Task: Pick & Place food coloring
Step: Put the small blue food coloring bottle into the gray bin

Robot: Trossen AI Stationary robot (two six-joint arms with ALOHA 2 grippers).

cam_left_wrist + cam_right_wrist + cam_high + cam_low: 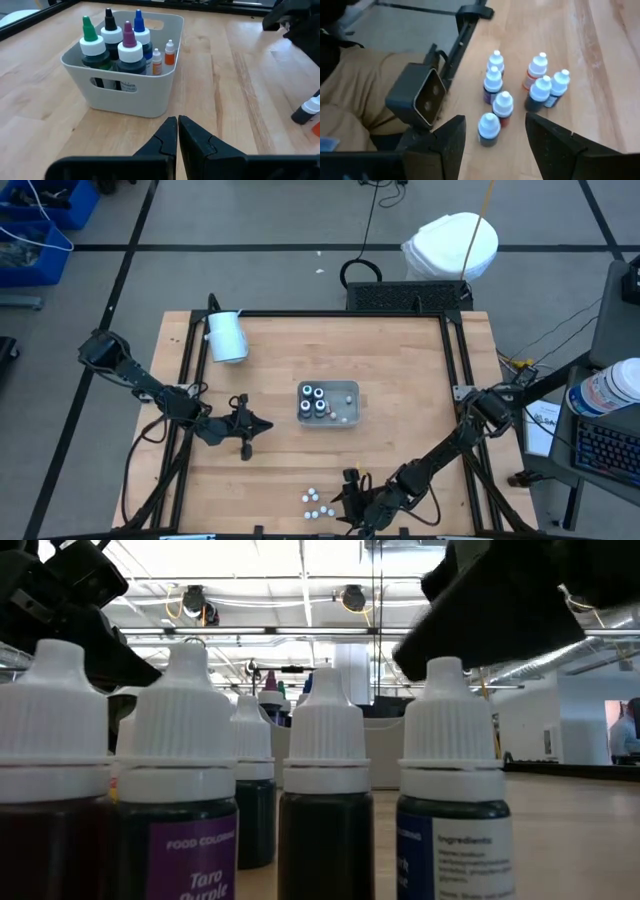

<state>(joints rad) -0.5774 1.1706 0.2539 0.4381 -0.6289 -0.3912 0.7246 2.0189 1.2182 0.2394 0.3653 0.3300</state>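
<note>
Several small white-capped food coloring bottles [316,502] stand upright on the wood at the table's near edge, and fill the low view [330,790]. My right gripper [342,498] is open just to their right. In the right wrist view [495,132] its fingers stand on either side of the nearest bottle [489,129] without touching it. The pale grey tray [345,420] at mid-table holds four larger dark bottles [120,42] with coloured caps and two tiny ones [164,55]. My left gripper [262,425] is shut, left of the tray, pointing at it [177,127].
A large white cylinder [227,338] lies near the table's far left corner. The grey low camera box [417,97] sits at the near edge, right beside the bottles. Black frame rails [185,350] run along the table's sides. Bare wood lies between the tray and the bottles.
</note>
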